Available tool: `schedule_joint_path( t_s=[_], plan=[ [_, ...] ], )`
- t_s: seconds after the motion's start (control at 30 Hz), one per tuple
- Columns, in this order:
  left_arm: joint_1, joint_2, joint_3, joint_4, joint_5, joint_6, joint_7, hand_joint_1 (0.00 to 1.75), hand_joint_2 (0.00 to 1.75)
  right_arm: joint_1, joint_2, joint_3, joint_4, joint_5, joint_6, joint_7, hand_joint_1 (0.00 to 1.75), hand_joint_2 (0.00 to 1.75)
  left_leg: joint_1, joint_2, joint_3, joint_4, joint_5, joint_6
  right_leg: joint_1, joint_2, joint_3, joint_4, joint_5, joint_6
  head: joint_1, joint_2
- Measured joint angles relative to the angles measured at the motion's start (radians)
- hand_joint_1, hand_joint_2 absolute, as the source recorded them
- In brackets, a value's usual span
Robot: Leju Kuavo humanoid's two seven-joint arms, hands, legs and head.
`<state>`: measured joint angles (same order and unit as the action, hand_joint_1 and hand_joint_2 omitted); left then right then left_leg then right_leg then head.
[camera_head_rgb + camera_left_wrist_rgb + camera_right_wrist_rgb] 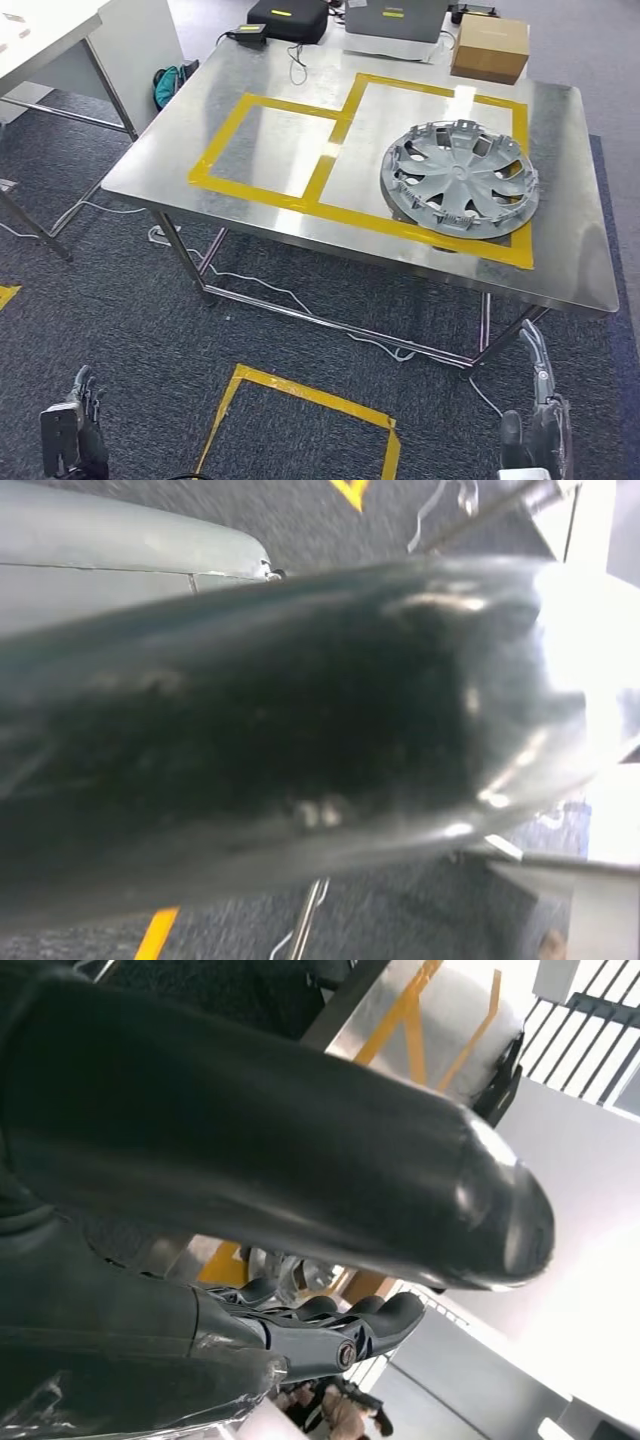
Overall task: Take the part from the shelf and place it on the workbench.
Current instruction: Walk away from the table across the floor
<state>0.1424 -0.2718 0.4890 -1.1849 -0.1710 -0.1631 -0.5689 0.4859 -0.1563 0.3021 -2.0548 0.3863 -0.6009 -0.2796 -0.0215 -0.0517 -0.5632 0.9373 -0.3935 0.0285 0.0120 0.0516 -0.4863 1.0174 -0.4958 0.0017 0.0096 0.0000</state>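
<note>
both hands [545, 420] hang low, empty, fingers apart, well short of hubcap [460, 178] on workbench [226, 110].

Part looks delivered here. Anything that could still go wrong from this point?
The hubcap lies on the workbench inside the right-hand yellow tape box, but its near edge overlaps the tape, so placement may count as marginal. Cables trail on the floor under the bench, a possible snag if the robot steps closer. Both the left hand and right hand hang low, empty.
</note>
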Motion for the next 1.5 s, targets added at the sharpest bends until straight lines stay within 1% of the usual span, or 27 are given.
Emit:
schedule_joint_path(
  t_s=[0.07, 0.13, 0.17, 0.23, 0.3, 0.33, 0.37, 0.4, 0.43, 0.5, 0.57, 0.63, 0.7, 0.77, 0.83, 0.87, 0.9, 0.93, 1.0, 1.07, 1.13, 1.2, 1.3, 1.37, 1.4, 1.43, 1.5],
  plan=[
    [0.000, 0.001, -0.007, 0.000, 0.011, 0.006, 0.000, 0.00, 0.00, 0.004, -0.004, 0.001, 0.006, -0.010, -0.003, 0.016, 0.00, 0.00, 0.004, -0.019, -0.012, -0.001, 0.018, -0.009, 0.003, 0.017, 0.045, -0.075, -0.005, -0.009, -0.003, 0.000],
    [0.004, 0.004, -0.009, 0.000, 0.023, 0.013, 0.002, 0.00, 0.00, 0.006, -0.006, 0.000, 0.030, -0.032, -0.006, 0.045, 0.00, 0.00, 0.008, -0.034, -0.023, -0.004, 0.033, -0.020, 0.004, -0.002, 0.044, -0.090, 0.011, -0.006, -0.003, 0.000],
    [0.006, 0.005, -0.008, 0.001, 0.032, 0.015, 0.003, 0.00, 0.00, 0.007, -0.007, -0.002, 0.052, -0.051, -0.006, 0.058, 0.00, 0.00, 0.007, -0.027, -0.031, 0.002, 0.023, -0.025, 0.001, -0.014, 0.039, -0.096, 0.020, -0.008, -0.005, 0.000],
    [0.009, 0.009, -0.005, 0.002, 0.052, 0.017, 0.005, 0.00, 0.00, 0.014, -0.006, -0.012, 0.109, -0.102, 0.008, 0.075, 0.00, 0.00, 0.010, 0.009, -0.060, 0.067, -0.045, -0.039, -0.006, -0.041, 0.026, -0.107, 0.035, -0.012, -0.012, 0.000],
    [0.011, 0.008, 0.004, 0.002, 0.065, 0.018, 0.001, 0.00, 0.00, 0.025, 0.000, -0.035, 0.180, -0.163, 0.052, 0.080, 0.00, 0.00, 0.019, 0.034, -0.105, 0.204, -0.132, -0.058, -0.008, -0.068, 0.007, -0.106, 0.046, -0.010, -0.015, 0.000],
    [0.013, 0.008, 0.011, 0.002, 0.067, 0.018, -0.002, 0.00, 0.00, 0.028, 0.006, -0.051, 0.219, -0.192, 0.082, 0.077, 0.00, 0.00, 0.025, 0.038, -0.121, 0.264, -0.148, -0.066, -0.010, -0.082, -0.002, -0.104, 0.051, -0.007, -0.015, 0.000],
    [0.014, 0.008, 0.019, 0.003, 0.069, 0.018, -0.003, 0.00, 0.00, 0.030, 0.016, -0.070, 0.259, -0.217, 0.114, 0.072, 0.00, 0.00, 0.030, 0.039, -0.124, 0.300, -0.139, -0.074, -0.013, -0.096, -0.011, -0.100, 0.056, -0.003, -0.015, 0.000],
    [0.016, 0.009, 0.029, 0.003, 0.073, 0.014, 0.002, 0.00, 0.00, 0.030, 0.028, -0.091, 0.297, -0.235, 0.145, 0.067, 0.00, 0.00, 0.035, 0.042, -0.110, 0.298, -0.111, -0.081, -0.017, -0.110, -0.020, -0.095, 0.060, 0.002, -0.015, 0.000],
    [0.016, 0.008, 0.042, 0.005, 0.082, 0.008, 0.014, 0.00, 0.00, 0.027, 0.044, -0.116, 0.338, -0.249, 0.178, 0.062, 0.00, 0.00, 0.039, 0.052, -0.075, 0.256, -0.078, -0.089, -0.021, -0.122, -0.028, -0.088, 0.062, 0.007, -0.015, 0.000],
    [0.012, 0.006, 0.071, 0.013, 0.110, -0.014, 0.052, 0.00, 0.00, 0.018, 0.077, -0.171, 0.419, -0.267, 0.247, 0.052, 0.00, 0.00, 0.043, 0.102, 0.022, 0.115, -0.051, -0.100, -0.023, -0.143, -0.042, -0.069, 0.061, 0.020, -0.018, 0.000],
    [0.006, 0.001, 0.106, 0.025, 0.129, -0.035, 0.080, 0.00, 0.00, 0.001, 0.115, -0.235, 0.506, -0.273, 0.318, 0.034, 0.00, 0.00, 0.041, 0.134, 0.074, 0.026, -0.071, -0.086, -0.020, -0.163, -0.051, -0.050, 0.059, 0.032, -0.018, 0.000],
    [0.004, -0.005, 0.144, 0.037, 0.132, -0.048, 0.088, 0.00, 0.00, -0.020, 0.151, -0.297, 0.585, -0.272, 0.369, 0.015, 0.00, 0.00, 0.039, 0.116, 0.068, 0.019, -0.083, -0.056, -0.021, -0.182, -0.054, -0.039, 0.057, 0.041, -0.016, 0.000],
    [0.007, -0.010, 0.174, 0.045, 0.131, -0.053, 0.089, 0.00, 0.00, -0.033, 0.180, -0.345, 0.640, -0.269, 0.394, 0.006, 0.00, 0.00, 0.037, 0.094, 0.058, 0.022, -0.077, -0.035, -0.027, -0.151, -0.068, -0.007, 0.027, 0.050, -0.016, 0.000],
    [0.005, -0.017, 0.192, 0.048, 0.130, -0.056, 0.089, 0.00, 0.00, -0.038, 0.201, -0.381, 0.679, -0.262, 0.410, 0.007, 0.00, 0.00, 0.034, 0.070, 0.048, 0.022, -0.068, -0.021, -0.029, -0.088, -0.113, 0.104, -0.044, 0.053, -0.013, 0.000],
    [0.001, -0.025, 0.211, 0.050, 0.123, -0.059, 0.094, 0.00, 0.00, -0.046, 0.224, -0.420, 0.715, -0.242, 0.439, 0.007, 0.00, 0.00, 0.027, 0.044, 0.037, 0.022, -0.058, -0.013, -0.024, -0.059, -0.169, 0.239, -0.103, 0.046, -0.010, 0.000],
    [0.000, -0.030, 0.223, 0.050, 0.117, -0.060, 0.099, 0.00, 0.00, -0.054, 0.238, -0.441, 0.733, -0.224, 0.459, 0.005, 0.00, 0.00, 0.023, 0.031, 0.033, 0.022, -0.054, -0.011, -0.020, -0.055, -0.179, 0.267, -0.108, 0.040, -0.010, 0.000],
    [0.001, -0.034, 0.237, 0.050, 0.109, -0.060, 0.104, 0.00, 0.00, -0.062, 0.251, -0.463, 0.749, -0.203, 0.478, 0.001, 0.00, 0.00, 0.019, 0.019, 0.031, 0.023, -0.050, -0.010, -0.016, -0.052, -0.169, 0.252, -0.092, 0.033, -0.010, 0.000],
    [0.001, -0.037, 0.250, 0.050, 0.097, -0.059, 0.109, 0.00, 0.00, -0.071, 0.263, -0.483, 0.763, -0.184, 0.497, -0.002, 0.00, 0.00, 0.016, 0.006, 0.029, 0.023, -0.047, -0.010, -0.012, -0.044, -0.137, 0.195, -0.060, 0.024, -0.010, 0.000],
    [0.003, -0.042, 0.271, 0.046, 0.067, -0.046, 0.115, 0.00, 0.00, -0.089, 0.286, -0.526, 0.790, -0.151, 0.530, -0.004, 0.00, 0.00, 0.013, -0.018, 0.026, 0.023, -0.041, -0.012, -0.008, -0.001, -0.057, 0.044, -0.004, 0.007, -0.011, 0.000],
    [0.005, -0.044, 0.284, 0.040, 0.045, -0.027, 0.117, 0.00, 0.00, -0.107, 0.306, -0.565, 0.819, -0.127, 0.554, 0.001, 0.00, 0.00, 0.016, -0.040, 0.018, 0.025, -0.034, -0.021, -0.005, 0.029, -0.019, -0.033, 0.011, 0.002, -0.011, 0.000],
    [0.009, -0.044, 0.297, 0.033, 0.041, -0.018, 0.117, 0.00, 0.00, -0.125, 0.322, -0.597, 0.854, -0.108, 0.570, 0.006, 0.00, 0.00, 0.020, -0.059, 0.008, 0.024, -0.025, -0.035, -0.003, 0.014, -0.016, -0.039, 0.017, 0.003, -0.011, 0.000],
    [0.014, -0.044, 0.312, 0.027, 0.040, -0.016, 0.117, 0.00, 0.00, -0.145, 0.335, -0.621, 0.890, -0.091, 0.583, 0.006, 0.00, 0.00, 0.019, -0.040, -0.008, 0.045, -0.040, -0.044, -0.006, -0.009, -0.016, -0.046, 0.028, -0.003, -0.013, 0.000],
    [0.016, -0.044, 0.328, 0.020, 0.039, -0.015, 0.119, 0.00, 0.00, -0.167, 0.348, -0.647, 0.936, -0.075, 0.594, 0.002, 0.00, 0.00, 0.020, 0.026, -0.085, 0.214, -0.143, -0.058, -0.010, -0.050, -0.025, -0.051, 0.037, -0.010, -0.021, 0.000],
    [0.018, -0.045, 0.335, 0.018, 0.039, -0.010, 0.121, 0.00, 0.00, -0.176, 0.354, -0.659, 0.962, -0.069, 0.601, 0.002, 0.00, 0.00, 0.023, 0.038, -0.125, 0.315, -0.182, -0.067, -0.010, -0.081, -0.032, -0.050, 0.039, -0.010, -0.022, 0.000],
    [0.021, -0.045, 0.340, 0.016, 0.039, -0.006, 0.124, 0.00, 0.00, -0.182, 0.357, -0.663, 0.973, -0.067, 0.602, 0.002, 0.00, 0.00, 0.025, 0.040, -0.119, 0.313, -0.173, -0.069, -0.010, -0.095, -0.035, -0.048, 0.040, -0.009, -0.022, 0.000],
    [0.024, -0.045, 0.344, 0.012, 0.039, 0.000, 0.128, 0.00, 0.00, -0.187, 0.359, -0.666, 0.982, -0.065, 0.603, 0.001, 0.00, 0.00, 0.027, 0.046, -0.090, 0.269, -0.147, -0.071, -0.010, -0.108, -0.037, -0.047, 0.041, -0.007, -0.022, 0.000],
    [0.029, -0.047, 0.350, 0.002, 0.042, 0.013, 0.136, 0.00, 0.00, -0.196, 0.364, -0.673, 0.994, -0.063, 0.604, 0.001, 0.00, 0.00, 0.027, 0.092, -0.001, 0.121, -0.090, -0.072, -0.007, -0.132, -0.039, -0.039, 0.039, -0.001, -0.023, 0.000]
  ],
)
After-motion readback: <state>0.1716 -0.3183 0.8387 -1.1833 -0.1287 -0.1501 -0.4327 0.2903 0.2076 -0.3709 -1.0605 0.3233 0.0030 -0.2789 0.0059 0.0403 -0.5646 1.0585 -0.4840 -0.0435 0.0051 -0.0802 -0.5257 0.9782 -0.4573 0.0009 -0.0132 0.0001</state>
